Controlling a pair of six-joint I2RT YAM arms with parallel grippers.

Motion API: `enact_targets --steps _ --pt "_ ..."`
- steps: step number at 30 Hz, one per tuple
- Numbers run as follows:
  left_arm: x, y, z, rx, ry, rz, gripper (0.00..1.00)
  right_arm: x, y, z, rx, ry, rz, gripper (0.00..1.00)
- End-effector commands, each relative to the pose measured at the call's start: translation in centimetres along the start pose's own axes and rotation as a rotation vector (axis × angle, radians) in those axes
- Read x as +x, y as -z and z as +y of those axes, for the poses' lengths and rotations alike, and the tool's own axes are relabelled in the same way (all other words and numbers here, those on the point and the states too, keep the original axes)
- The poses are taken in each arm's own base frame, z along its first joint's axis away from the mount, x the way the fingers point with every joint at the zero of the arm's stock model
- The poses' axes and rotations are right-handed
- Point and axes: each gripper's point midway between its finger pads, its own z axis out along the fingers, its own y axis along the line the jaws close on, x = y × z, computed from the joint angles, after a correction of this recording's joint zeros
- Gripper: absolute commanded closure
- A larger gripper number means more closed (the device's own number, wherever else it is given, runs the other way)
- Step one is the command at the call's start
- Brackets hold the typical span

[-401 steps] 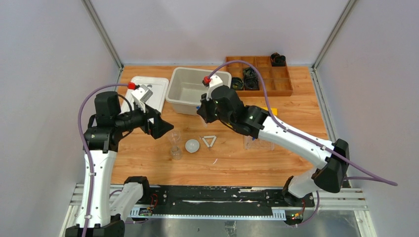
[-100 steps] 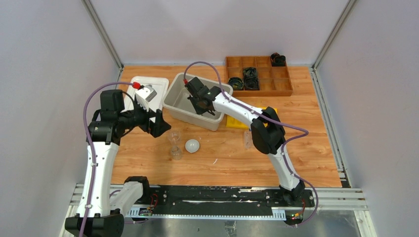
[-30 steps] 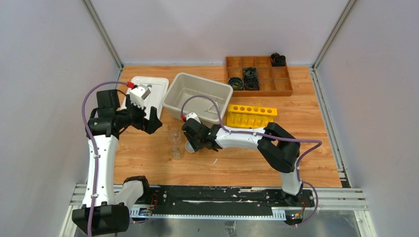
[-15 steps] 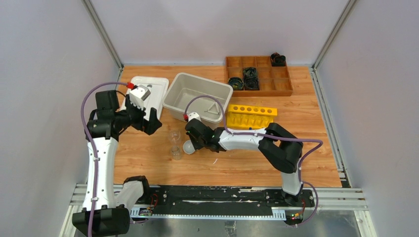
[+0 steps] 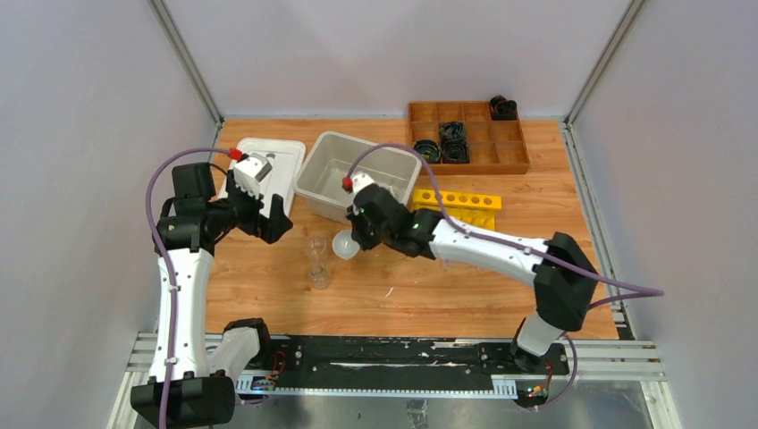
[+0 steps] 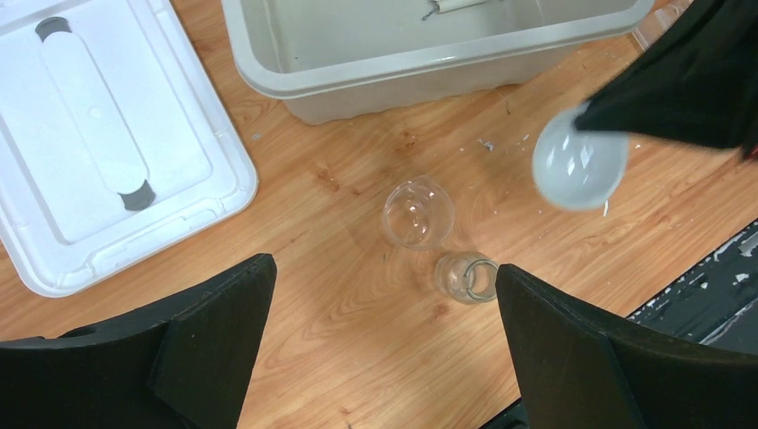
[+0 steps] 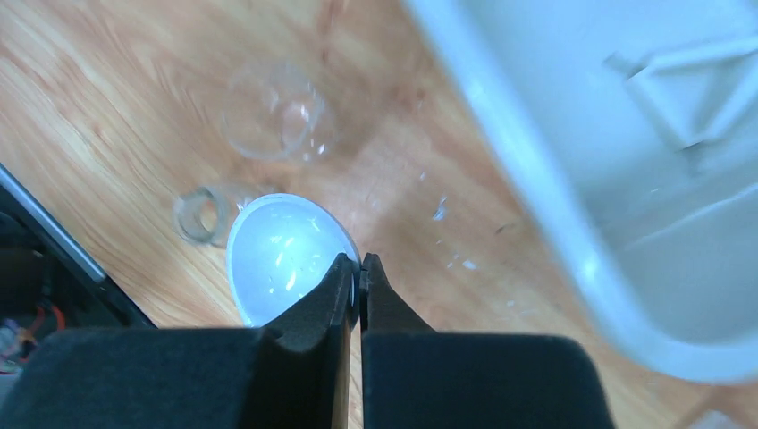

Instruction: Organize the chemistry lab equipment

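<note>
Containers:
- The bin (image 5: 332, 190) stands at table centre-rear. A triangle frame (image 7: 706, 80) lies flat on its floor, near the wall.
- The lid (image 5: 273, 165) lies flat to the left of the bin and carries nothing.
- The wooden tray (image 5: 509, 156) stands at the rear right, with black coiled items in three of its compartments.
- The yellow rack (image 5: 465, 198) lies just right of the bin. Its row of holes faces up and its long axis runs left to right.

Task item:
- The right gripper (image 7: 359, 268) has its jaws closed on the rim of the dish (image 7: 282, 264).
- The dish hangs over the table just in front of the bin, with its hollow side up.
- The dish is round, so it has no long axis. The pinched edge is the one nearest the arm.

Surroundings:
- Two beakers are on the table, one upright and one on its side, left of the dish and well short of touching it.
- One beaker (image 6: 417, 212) is nearer the bin. The other beaker (image 6: 465, 277) is nearer the table's front edge.
- The bin's near wall rises just behind the dish.
- The left gripper (image 6: 383, 273) hovers above the beakers with its jaws fully spread, holding nothing.
</note>
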Motion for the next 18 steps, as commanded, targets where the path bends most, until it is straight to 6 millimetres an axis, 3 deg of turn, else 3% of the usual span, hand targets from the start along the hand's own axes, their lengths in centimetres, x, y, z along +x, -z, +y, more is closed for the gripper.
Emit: enact_targets --steps 1,6,8,11,18 --pt "-1.0 0.6 0.0 -0.009 -0.025 -0.027 0.00 -7.7 4.6 -3.9 0.075 -0.016 -0.138 1.00" --pt "-0.8 0.7 -0.1 -0.009 -0.031 -0.027 0.00 -11.1 5.1 -8.6 0.178 -0.072 -0.151 1.00" --pt "-0.7 0.7 -0.2 -0.004 -0.031 -0.029 0.00 -10.9 4.1 -10.3 0.222 -0.084 -0.095 1.00" --pt "-0.8 0.6 -0.4 0.004 -0.025 -0.033 0.00 -9.8 2.1 -12.1 0.280 -0.071 0.002 1.00" --pt "-0.7 0.6 -0.6 0.019 -0.039 -0.036 0.01 -6.1 -1.7 -13.9 0.338 -0.064 0.132 1.00"
